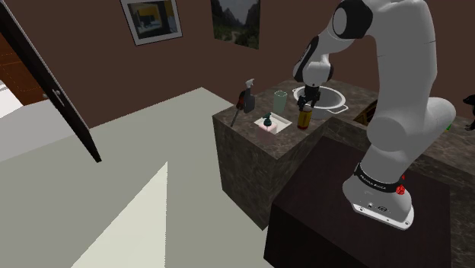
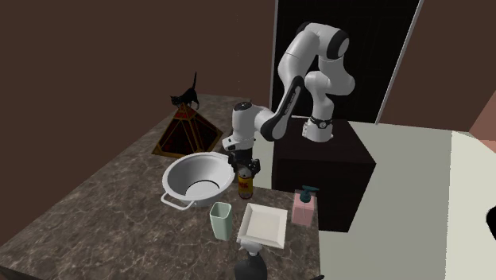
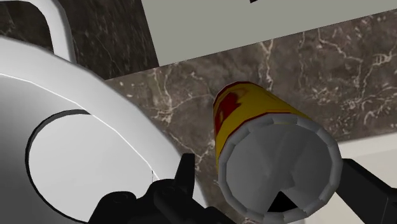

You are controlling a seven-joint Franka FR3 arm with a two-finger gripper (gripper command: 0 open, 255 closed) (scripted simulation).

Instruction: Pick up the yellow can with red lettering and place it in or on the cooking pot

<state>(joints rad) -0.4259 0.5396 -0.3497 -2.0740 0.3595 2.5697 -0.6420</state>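
A yellow can with red lettering [image 1: 304, 119] stands upright on the dark marble counter, right beside the white cooking pot [image 1: 332, 99]. My black gripper [image 1: 307, 99] hangs straight over the can, pointing down. In the second exterior view the gripper [image 2: 244, 169] is just above the can [image 2: 245, 188], with the pot [image 2: 179, 176] next to it. In the wrist view the can [image 3: 242, 111] shows its grey top between my fingers [image 3: 173, 189], which stand apart on either side without clasping it. The gripper [image 3: 270, 175] is open, and the pot's wall [image 3: 95, 108] lies beside it.
A pale green cup [image 2: 221, 220], a white square plate [image 2: 265, 225], a pink soap dispenser [image 2: 304, 205] and a spray bottle [image 2: 253, 266] crowd the counter beyond the can. A dark pyramid [image 2: 187, 131] with a cat figure stands behind the pot. My stand [image 2: 322, 163] adjoins the counter.
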